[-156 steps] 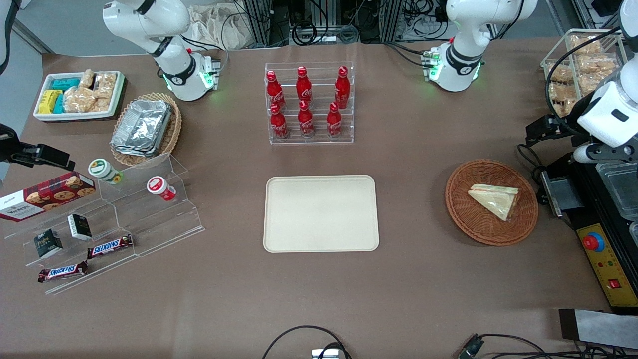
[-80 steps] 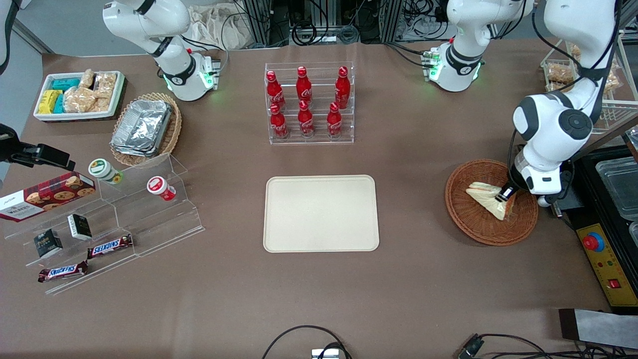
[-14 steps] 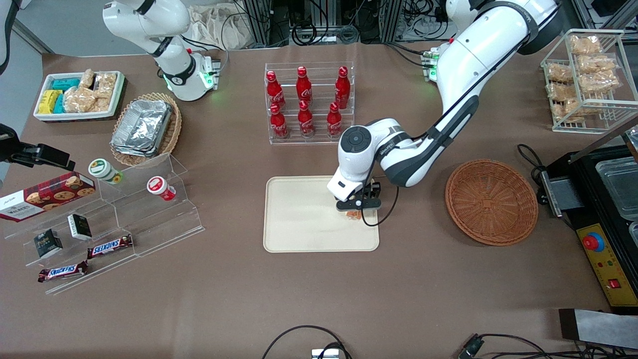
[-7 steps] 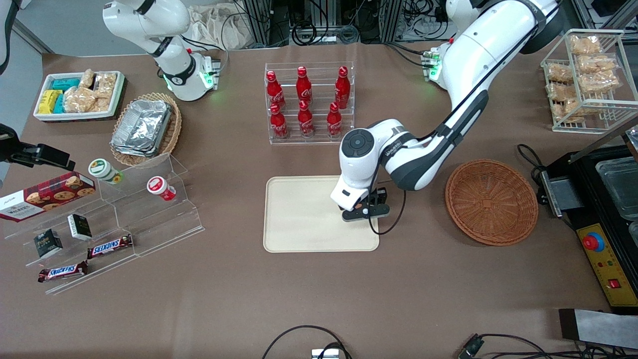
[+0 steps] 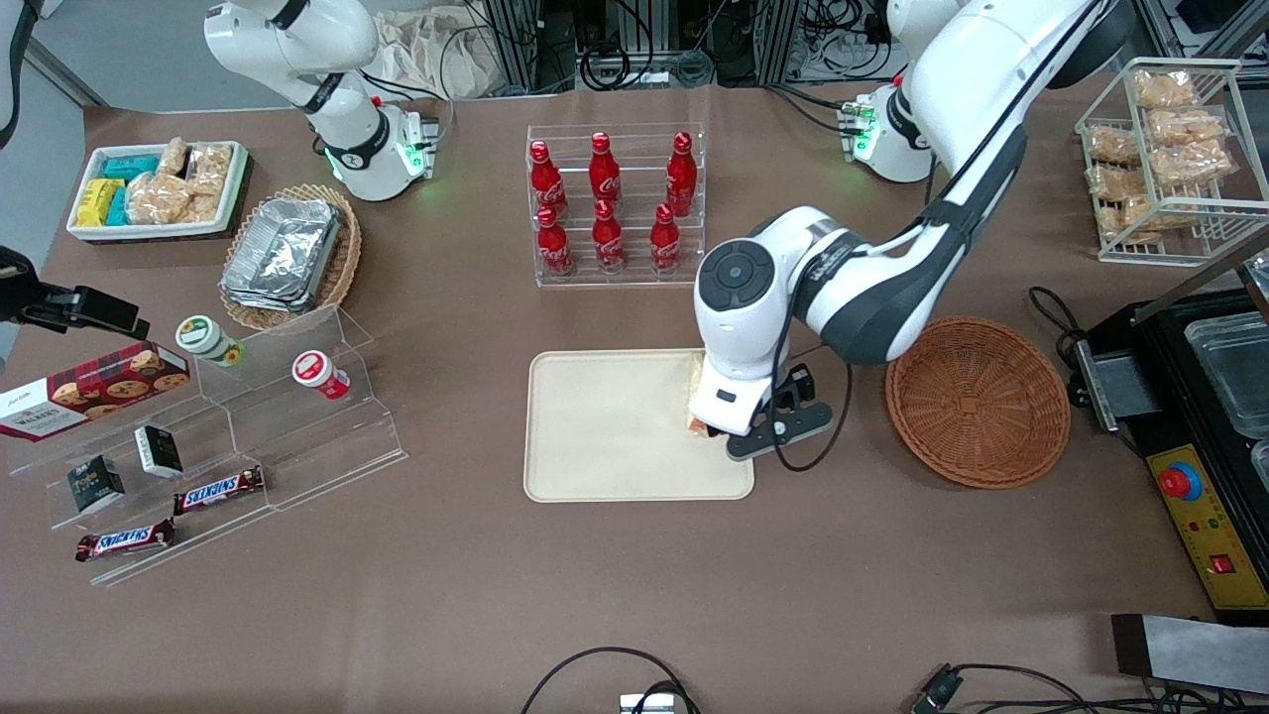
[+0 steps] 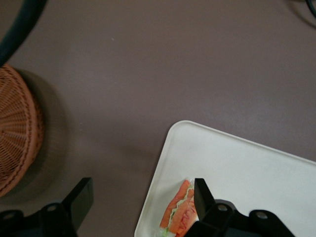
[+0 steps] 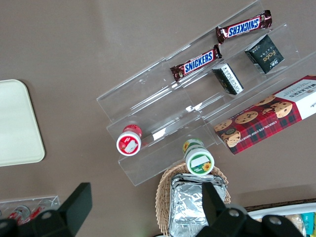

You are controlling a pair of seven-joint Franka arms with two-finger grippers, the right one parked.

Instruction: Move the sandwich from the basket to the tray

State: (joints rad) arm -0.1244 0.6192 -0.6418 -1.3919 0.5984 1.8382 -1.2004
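Note:
The sandwich (image 6: 180, 213) lies on the cream tray (image 6: 247, 168), close to the tray edge nearest the basket, its orange-red and green filling showing. In the front view only a sliver of the sandwich (image 5: 697, 377) shows under the arm's wrist, on the tray (image 5: 605, 436). My gripper (image 6: 141, 186) hangs above that tray edge, open, with nothing between its fingers; one finger (image 6: 201, 195) is over the sandwich. In the front view the gripper (image 5: 731, 409) sits beneath the white wrist. The round reddish-brown basket (image 5: 977, 402) stands empty toward the working arm's end, also seen as the basket (image 6: 15, 133).
A clear rack of red bottles (image 5: 615, 203) stands farther from the front camera than the tray. A wire rack of snacks (image 5: 1160, 149) and a black machine (image 5: 1210, 416) are at the working arm's end. Acrylic steps with snacks (image 5: 228, 436) lie toward the parked arm's end.
My gripper has let go of the sandwich, which now rests on the tray. The hand has risen and shifted slightly toward the basket.

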